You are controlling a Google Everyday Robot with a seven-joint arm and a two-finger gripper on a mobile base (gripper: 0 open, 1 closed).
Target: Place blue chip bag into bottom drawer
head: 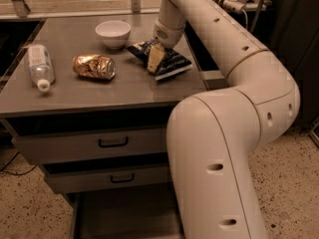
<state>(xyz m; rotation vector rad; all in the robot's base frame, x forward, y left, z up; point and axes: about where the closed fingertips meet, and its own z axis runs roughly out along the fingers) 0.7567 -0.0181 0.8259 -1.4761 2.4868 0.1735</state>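
Observation:
The blue chip bag lies crinkled on the grey cabinet top, at its right side. My gripper comes down from the long white arm and rests on the bag's middle, covering part of it. The bottom drawer is pulled out below the cabinet, a shallow grey tray; my arm's big white lower link hides its right part.
A crushed gold can lies left of the bag. A white bowl stands behind it. A clear plastic bottle lies at the left edge. Two grey drawer fronts with black handles are shut above the open tray.

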